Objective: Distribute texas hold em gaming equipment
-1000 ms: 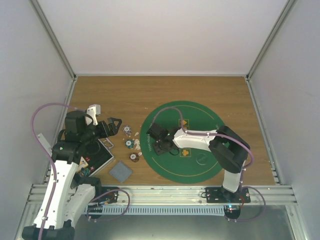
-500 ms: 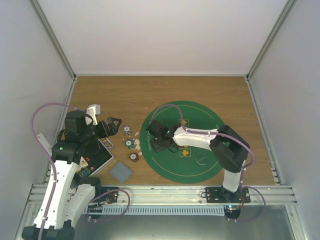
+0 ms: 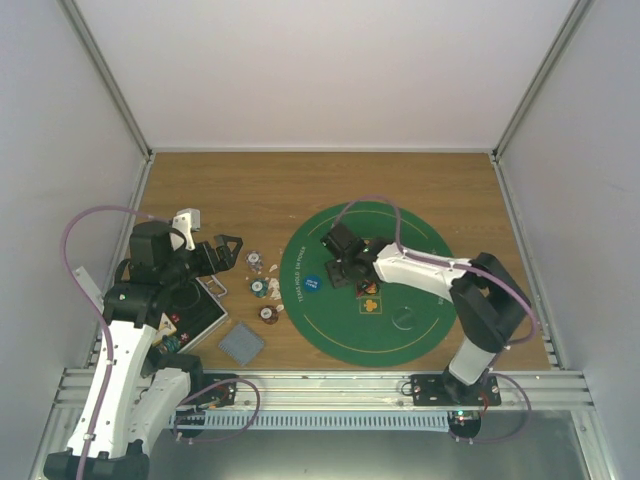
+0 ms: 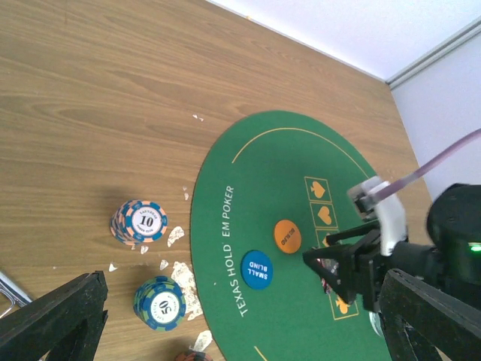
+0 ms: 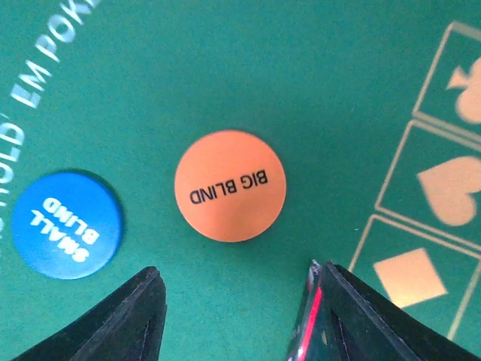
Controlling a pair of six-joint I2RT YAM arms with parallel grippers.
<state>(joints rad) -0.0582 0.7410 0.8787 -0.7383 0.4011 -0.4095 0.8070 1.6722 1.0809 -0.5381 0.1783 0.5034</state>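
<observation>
Orange disc [image 5: 230, 186], marked BIG BLIND, lies flat on the green mat [image 3: 400, 330], just ahead of the right gripper [image 5: 239, 271]. The jaws stand moderately parted with nothing between them. A red streak shows on the inner face of one finger; what it is cannot be told. The blue disc [image 5: 67, 224], marked SMALL BLIND, lies close beside the orange one, apart from it and nearer the mat's lettered edge. Both discs are round, so no axis needs aligning.

Left gripper [image 3: 232, 250] hovers over the wooden table [image 3: 250, 190] with its jaws wide and empty.

Assessment: both blind discs look placed. The outstanding items are the chip stacks [image 4: 140, 221] on bare wood just off the mat's left edge, and a grey square pad lies nearer the arm bases. The stacks lie between the left gripper and the mat, directly in front of its jaws. The left arm is plainly the nearer; the right would have to reach across the mat and both discs.
</observation>
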